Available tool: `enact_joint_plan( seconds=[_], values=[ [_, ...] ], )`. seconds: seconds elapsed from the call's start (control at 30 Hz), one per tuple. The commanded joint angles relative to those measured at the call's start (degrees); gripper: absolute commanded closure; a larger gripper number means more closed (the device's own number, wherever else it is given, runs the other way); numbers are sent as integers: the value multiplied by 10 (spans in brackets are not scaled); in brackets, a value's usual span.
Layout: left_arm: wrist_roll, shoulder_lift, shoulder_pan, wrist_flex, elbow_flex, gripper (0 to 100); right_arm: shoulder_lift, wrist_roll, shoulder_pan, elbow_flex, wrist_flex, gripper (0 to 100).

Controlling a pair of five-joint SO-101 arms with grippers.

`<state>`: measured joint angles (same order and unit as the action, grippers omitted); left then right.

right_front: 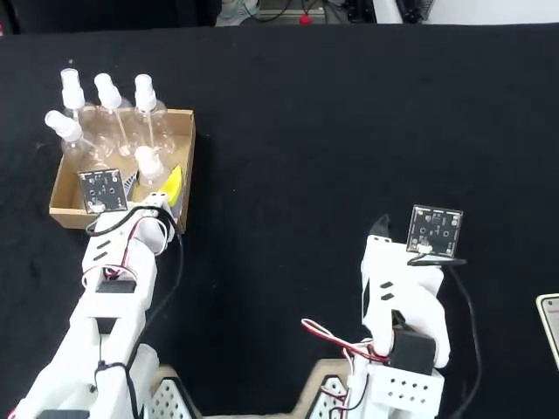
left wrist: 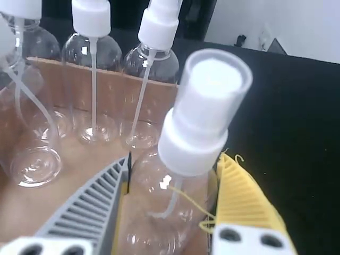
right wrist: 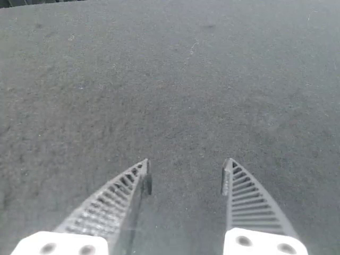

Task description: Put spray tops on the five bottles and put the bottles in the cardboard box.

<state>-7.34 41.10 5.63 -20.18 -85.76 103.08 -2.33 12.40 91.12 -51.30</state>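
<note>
Overhead cam looks down on the table (right_front: 306, 105); both wrist cams sit low, left's sharing the box (left wrist: 106, 90) with overhead.

Black table (right_front: 306, 105): cardboard box (right_front: 65, 196) at left side, pale flat object (right_front: 550, 319) at right edge, well apart.

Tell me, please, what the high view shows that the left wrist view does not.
The high view adds the right arm over the black cloth and the left arm's white body. The left wrist view adds the dip tube inside the nearest bottle, held between the left jaws. Both share the cardboard box and four other capped bottles.
</note>
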Motion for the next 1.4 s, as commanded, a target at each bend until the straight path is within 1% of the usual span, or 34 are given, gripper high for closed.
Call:
enact_joint_plan(
  seconds=[0.0, 0.1, 0.17, 0.37, 0.8, 0.9, 1.03, 1.07, 1.13, 1.27, 1.37],
  values=[
    [-4, -6, -6, -50, 7, 792, 48, 5, 9, -3, 13, 790],
    [1, -5, -7, -79, -9, 789, 48, 5, 9, -3, 13, 790],
    [2, -5, -4, -83, -10, 778, 48, 5, 9, -3, 13, 790],
    [2, -6, -2, -83, -7, 667, 48, 5, 9, -3, 13, 790],
    [2, 4, 3, -85, -6, 660, 48, 5, 9, -2, 13, 790],
    [18, 34, 16, -84, -11, 660, 48, 5, 9, -2, 13, 790],
    [20, 105, 44, -77, -20, 660, 48, 5, 9, -2, 13, 790],
    [20, 125, 44, -63, -27, 660, 48, 5, 8, -2, 13, 790],
    [20, 171, 43, -11, -35, 660, 48, 5, 8, -2, 13, 790],
    [17, 279, 33, 148, -33, 660, 48, 5, 8, -2, 13, 790],
    [20, 385, 32, 271, -36, 664, 48, 5, 8, -2, 13, 790]
  ],
)
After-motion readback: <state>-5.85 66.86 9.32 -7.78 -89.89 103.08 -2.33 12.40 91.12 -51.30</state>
